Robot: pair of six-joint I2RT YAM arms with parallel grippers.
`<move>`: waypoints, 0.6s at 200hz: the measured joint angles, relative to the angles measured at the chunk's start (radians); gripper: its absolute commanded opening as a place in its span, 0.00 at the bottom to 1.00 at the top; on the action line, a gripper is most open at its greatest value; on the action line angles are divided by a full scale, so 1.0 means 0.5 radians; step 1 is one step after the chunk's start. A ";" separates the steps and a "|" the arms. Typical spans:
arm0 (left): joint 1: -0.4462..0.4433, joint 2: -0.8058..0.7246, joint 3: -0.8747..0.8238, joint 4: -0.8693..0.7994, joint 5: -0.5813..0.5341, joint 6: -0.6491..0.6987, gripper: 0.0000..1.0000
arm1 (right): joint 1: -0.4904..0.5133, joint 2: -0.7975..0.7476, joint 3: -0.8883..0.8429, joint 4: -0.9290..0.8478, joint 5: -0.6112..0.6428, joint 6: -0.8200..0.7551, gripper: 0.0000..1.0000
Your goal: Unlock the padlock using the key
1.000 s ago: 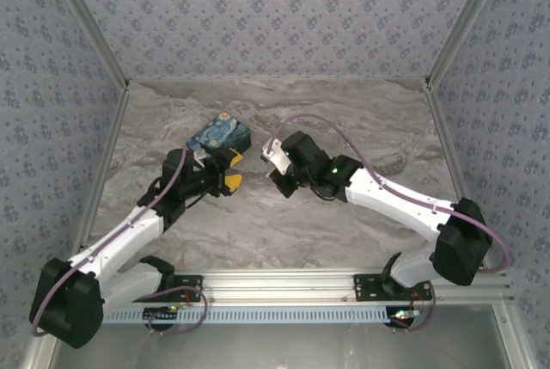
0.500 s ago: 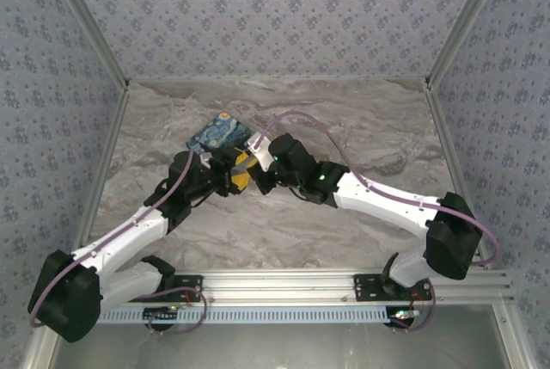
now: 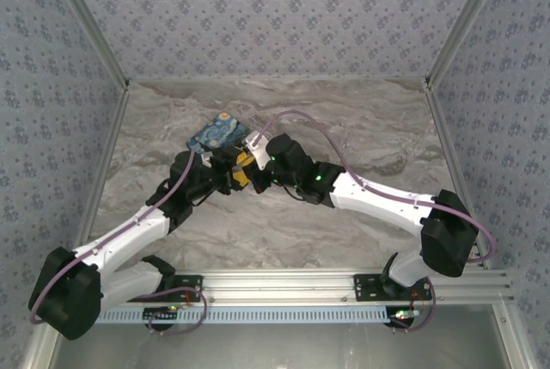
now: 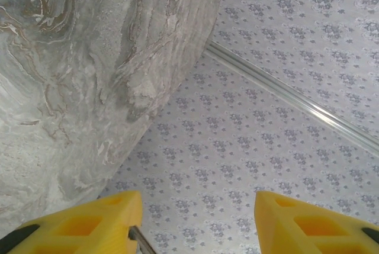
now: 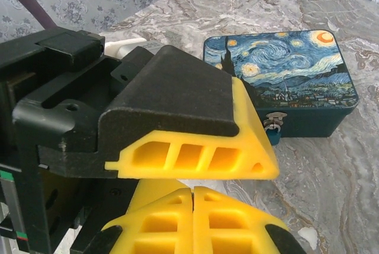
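Arms from both sides reach in toward the middle of the marbled desk [image 3: 361, 119] in the overhead view, and we see them come together just in front of a painted box [image 3: 219, 132] with a blue-and-yellow night-sky lid. The left pincer [image 3: 241, 171] and the right pincer [image 3: 253, 170] sit close against each other there. From this height we cannot tell how their yellow tips stand.

On the left wrist camera we find the left pincer [image 4: 198, 206] spread wide, one yellow finger at each lower corner. A thin metal pin [image 4: 141, 241] shows right beside the inner edge of the left-hand finger; we cannot tell what it is. Beyond lie the desk [image 4: 71, 88], the patterned wall [image 4: 266, 147] and a metal rail [image 4: 284, 94].

On the right wrist camera the right pincer [image 5: 192, 193] has its two yellow fingers pressed flat together along one seam, and we can see nothing caught between them. Directly above them lies the left pincer's finger [image 5: 189, 156], black on its back and yellow beneath. The painted box [image 5: 290, 70] rests on the desk [image 5: 337, 171] beyond. The padlock [image 5: 273, 136] hangs at the box's front wall below a silver hasp [image 5: 274, 120], a tiny teal body just past the tip of that finger, partly hidden by it.
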State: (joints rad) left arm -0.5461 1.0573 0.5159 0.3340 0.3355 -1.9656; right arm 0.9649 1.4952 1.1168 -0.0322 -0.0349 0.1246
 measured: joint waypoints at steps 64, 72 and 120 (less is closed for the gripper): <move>0.000 0.000 -0.031 0.015 -0.023 -0.030 0.42 | 0.004 -0.002 -0.043 0.001 0.004 0.037 0.00; 0.000 0.000 -0.032 0.014 -0.023 -0.030 0.40 | 0.004 -0.003 -0.045 0.000 0.008 0.037 0.00; 0.000 0.000 -0.032 0.014 -0.029 -0.031 0.30 | 0.005 -0.055 -0.078 -0.001 0.025 0.040 0.00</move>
State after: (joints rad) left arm -0.5461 1.0573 0.4999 0.3412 0.3210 -1.9808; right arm 0.9676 1.4677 1.0779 -0.0326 -0.0223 0.1444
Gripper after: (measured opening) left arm 0.307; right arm 0.061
